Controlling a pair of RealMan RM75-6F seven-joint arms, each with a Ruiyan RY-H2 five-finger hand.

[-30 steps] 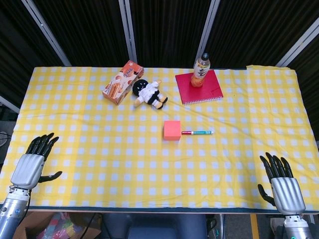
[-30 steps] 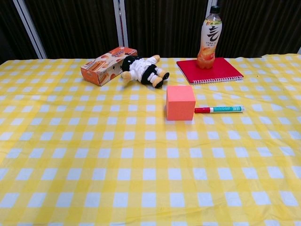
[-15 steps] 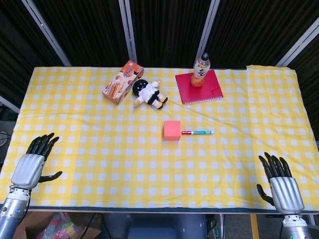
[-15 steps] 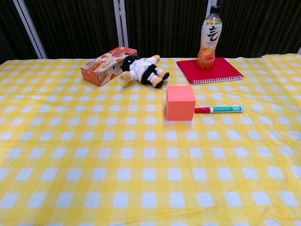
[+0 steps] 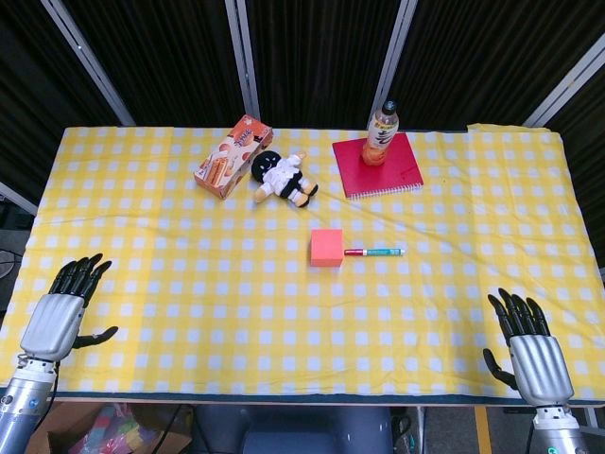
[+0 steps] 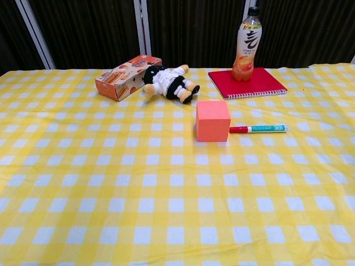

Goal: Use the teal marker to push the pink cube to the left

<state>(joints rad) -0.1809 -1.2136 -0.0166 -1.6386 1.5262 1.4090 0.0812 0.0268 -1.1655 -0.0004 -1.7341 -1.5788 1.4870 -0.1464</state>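
Right hand (image 5: 535, 352) slightly lower, well apart from teal marker (image 5: 374, 253).

On the checked counter (image 5: 189, 284): one pink cube (image 5: 327, 248), one teal marker (image 5: 374, 253), one red notebook (image 5: 378, 166), one drink bottle (image 5: 381, 133), one snack box (image 5: 233, 156), one plush doll (image 5: 282, 178). Two robot hands: left hand (image 5: 59, 317), right hand (image 5: 531, 352).

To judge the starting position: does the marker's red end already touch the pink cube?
Cannot tell. In both views the teal marker points its red end at the pink cube, with no gap plainly visible.
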